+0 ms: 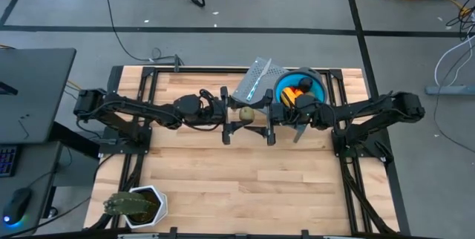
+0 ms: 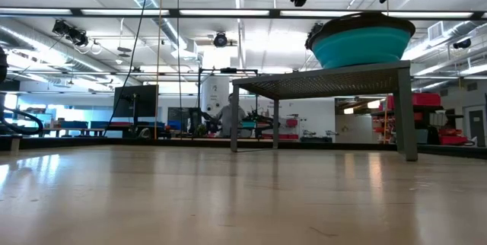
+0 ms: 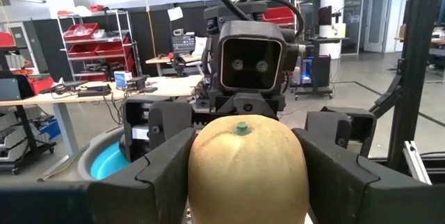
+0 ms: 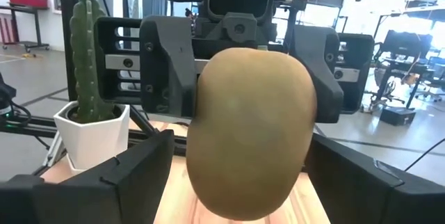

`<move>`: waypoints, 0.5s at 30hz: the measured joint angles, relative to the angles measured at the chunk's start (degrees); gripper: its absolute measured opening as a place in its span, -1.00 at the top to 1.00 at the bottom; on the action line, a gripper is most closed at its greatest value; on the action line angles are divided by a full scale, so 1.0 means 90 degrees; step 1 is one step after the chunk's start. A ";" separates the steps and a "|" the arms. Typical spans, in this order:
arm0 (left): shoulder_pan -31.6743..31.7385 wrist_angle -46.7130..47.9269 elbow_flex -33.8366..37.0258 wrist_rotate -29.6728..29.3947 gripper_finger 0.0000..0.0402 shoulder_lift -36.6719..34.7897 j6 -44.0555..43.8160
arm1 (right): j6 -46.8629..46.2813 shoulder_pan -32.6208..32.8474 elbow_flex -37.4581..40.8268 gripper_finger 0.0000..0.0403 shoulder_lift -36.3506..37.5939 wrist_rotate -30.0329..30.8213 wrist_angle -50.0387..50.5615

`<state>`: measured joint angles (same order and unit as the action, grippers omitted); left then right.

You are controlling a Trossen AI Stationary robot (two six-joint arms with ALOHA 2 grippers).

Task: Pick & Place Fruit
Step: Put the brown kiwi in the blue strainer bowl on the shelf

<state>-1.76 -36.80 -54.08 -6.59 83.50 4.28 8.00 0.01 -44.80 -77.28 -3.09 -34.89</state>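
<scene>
Nearest, at the tabletop's [image 1: 237,187] front left corner, a green spiky plant in a white pot [image 1: 136,205] is standing alone, well apart from both arms.

Toward the middle, somewhat nearer the back edge, the two arms are meeting head-on. The left gripper [image 1: 236,113] is holding an olive-brown oval fruit [image 1: 246,113] raised off the tabletop; in the left wrist view its dark fingers [image 3: 167,165] are pressing against both sides of the fruit [image 3: 247,165], whose small green stem nub is pointing upward. The right gripper [image 1: 267,114] is facing it directly, its fingers [image 4: 135,165] standing wide apart on either side of the same fruit [image 4: 250,137] and not closed on it. In the low view the arms are hanging above the frame's top edge, clear of the wood.

Farther back, near the back edge and right of centre, a blue bowl [image 1: 319,90] is sitting on a small perforated metal stand [image 2: 319,85], with a yellow piece [image 1: 286,94], an orange-red piece [image 1: 297,89] and a dark round one [image 1: 305,84] lying inside it. Beyond the tabletop a workshop with shelves and benches is showing.
</scene>
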 joint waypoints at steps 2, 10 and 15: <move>0.0000 0.0000 0.0000 -0.0002 -0.19 0.0000 -0.0006 | 0.0067 -0.0002 0.0000 -0.60 0.0000 0.0004 0.0000; 0.0000 0.0010 0.0000 -0.0005 -0.20 0.0000 -0.0049 | 0.0098 -0.0003 0.0000 -0.27 0.0000 0.0031 -0.0002; 0.0000 0.0013 0.0000 0.0072 -0.20 0.0000 -0.0060 | 0.0099 0.0000 0.0000 -0.10 0.0002 0.0174 -0.0002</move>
<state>-1.76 -36.68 -54.08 -5.94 83.50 3.74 8.89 0.01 -44.80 -77.26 -1.53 -34.92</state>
